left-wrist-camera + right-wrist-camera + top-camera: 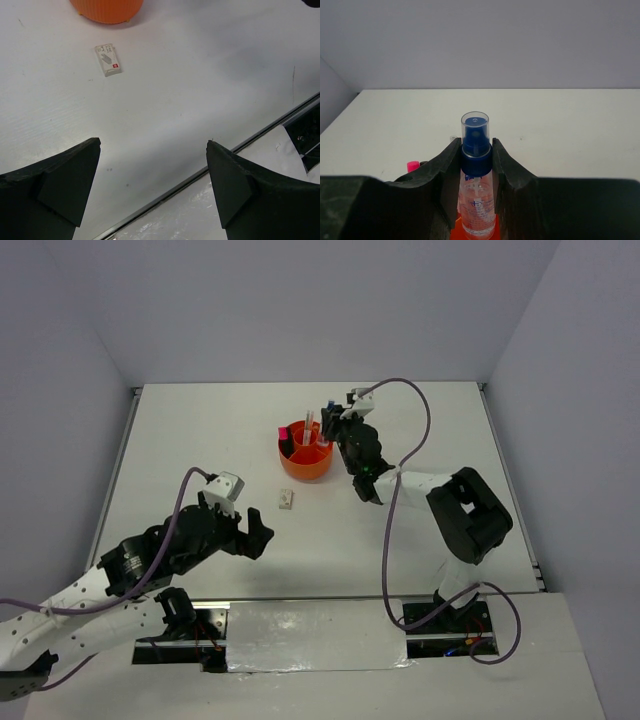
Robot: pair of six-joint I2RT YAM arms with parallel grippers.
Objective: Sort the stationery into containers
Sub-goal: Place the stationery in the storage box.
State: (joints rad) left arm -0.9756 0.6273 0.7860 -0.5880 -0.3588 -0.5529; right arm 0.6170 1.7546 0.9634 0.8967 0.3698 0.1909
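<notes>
The round orange organiser stands mid-table and holds a pink-capped highlighter and several thin pens. My right gripper is shut on a small clear bottle with a blue spray cap, held upright just above the organiser's right side. The pink cap shows left of the fingers. A short white piece with a red mark lies on the table in front of the organiser. It also shows in the left wrist view, below the organiser. My left gripper is open and empty, near the table's front edge.
The white table ends in a metal rail at the front, right under my left gripper. Grey walls close in the back and sides. The right arm's cable loops over the right half.
</notes>
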